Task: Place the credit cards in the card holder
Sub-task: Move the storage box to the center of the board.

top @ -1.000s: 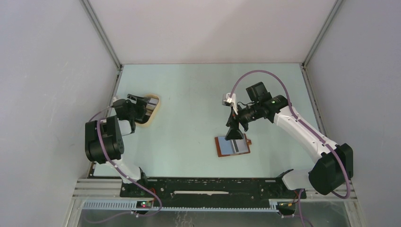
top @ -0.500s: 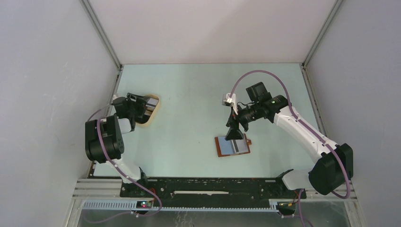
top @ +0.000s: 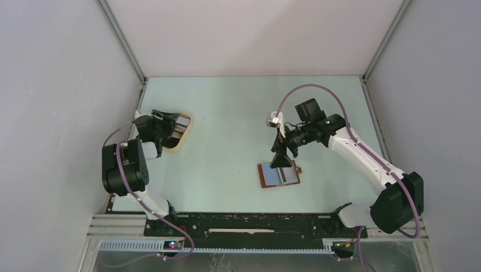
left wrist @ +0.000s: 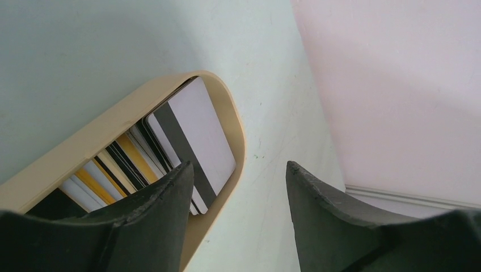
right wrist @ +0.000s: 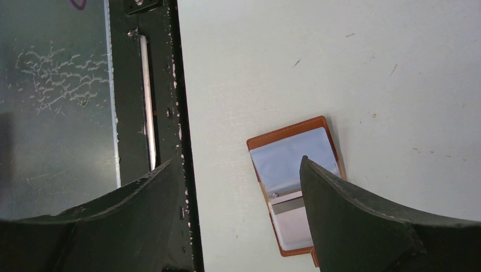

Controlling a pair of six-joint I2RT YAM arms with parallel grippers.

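Now we are holding our left pincer (left wrist: 239,170) partly open over the oval tray (left wrist: 113,122) at the table's (top: 227,107) ten o'clock. One finger is hanging above the credit cards (left wrist: 195,133) stacked inside, the other outside the rim, gripping nothing. Our right pincer (right wrist: 238,161) is hovering wide open and empty above the card holder (right wrist: 289,161), which is lying unfolded at five o'clock.

Shows the credit cards (left wrist: 193,136) as a fanned stack, white top face with a dark stripe, yellow and black bands beneath, inside the tan oval tray (left wrist: 113,122) at the overhead frame's mid-left, and the card holder (top: 278,178), reddish-brown, open flat, clear pockets up, lower centre.
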